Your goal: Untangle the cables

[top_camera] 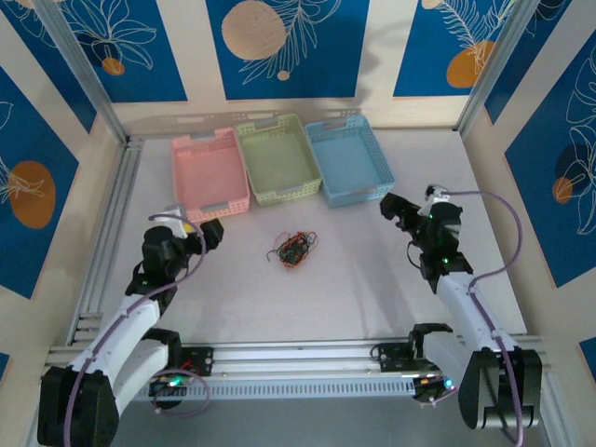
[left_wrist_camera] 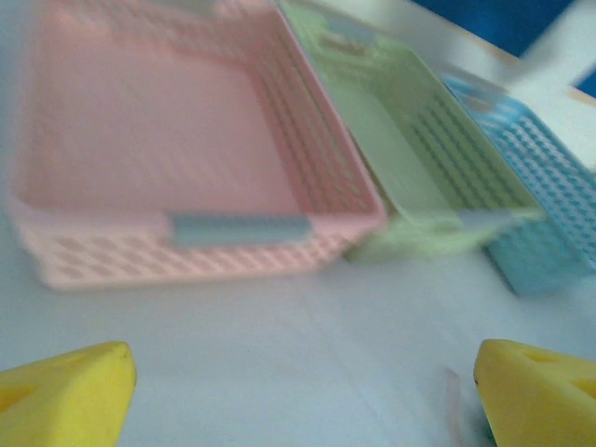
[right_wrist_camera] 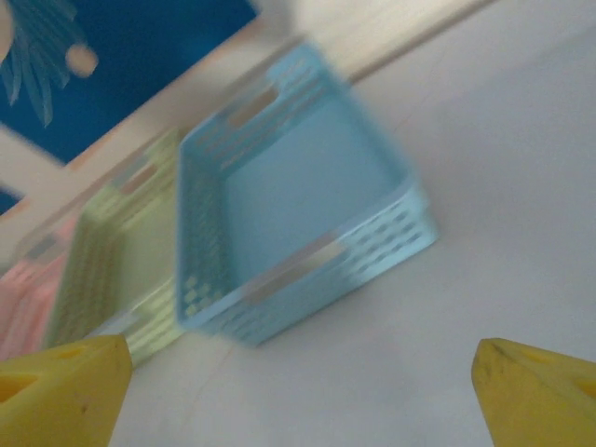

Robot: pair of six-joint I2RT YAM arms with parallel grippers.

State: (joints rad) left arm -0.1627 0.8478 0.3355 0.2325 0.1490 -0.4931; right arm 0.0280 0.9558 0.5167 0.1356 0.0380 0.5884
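I see my two arms as white tubular links with black joint housings, the left arm point(top_camera: 126, 321) and the right arm point(top_camera: 466, 307). A thick purple cable point(top_camera: 507, 237) loops along each one. The black left gripper point(top_camera: 210, 232) and black right gripper point(top_camera: 389, 206) end in yellow wedge-shaped fingertips point(left_wrist_camera: 65, 396), the right pair point(right_wrist_camera: 535, 391) alike. Small green lights point(top_camera: 170, 380) glow at the bases.
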